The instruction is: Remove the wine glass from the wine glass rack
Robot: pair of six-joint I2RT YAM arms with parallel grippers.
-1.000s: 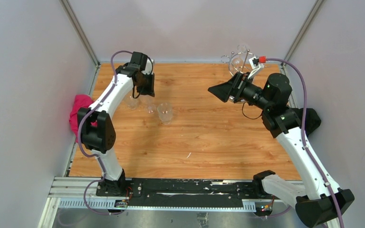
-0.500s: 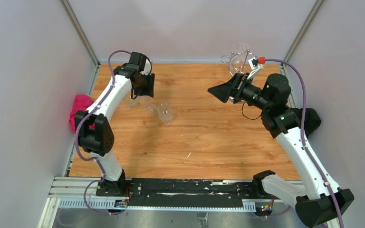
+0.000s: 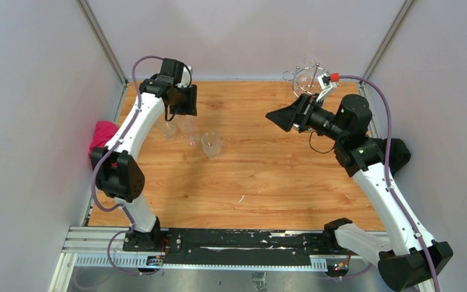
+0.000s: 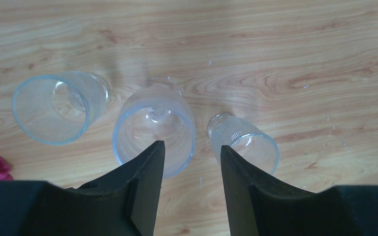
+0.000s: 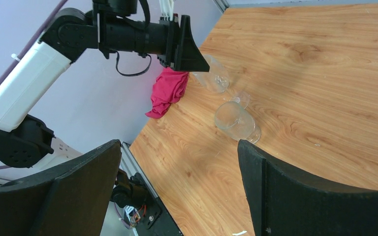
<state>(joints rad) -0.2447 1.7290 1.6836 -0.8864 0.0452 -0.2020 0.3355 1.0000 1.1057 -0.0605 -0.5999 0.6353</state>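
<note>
The chrome wine glass rack stands at the table's back right corner, with a clear wine glass hanging on it. It is partly hidden behind my right arm. My right gripper is open and empty, in front of the rack and pointing left; its wrist view shows the table, glasses and my left arm beyond the fingers. My left gripper is open and empty, high above three clear glasses on the table. In the left wrist view a stemmed glass sits under the left finger.
Two more clear glasses flank the stemmed one; the group also shows in the top view and the right wrist view. A pink cloth lies at the table's left edge. Grey walls close in the table.
My left gripper has risen higher above the glasses. The right arm and the rack have not moved.
</note>
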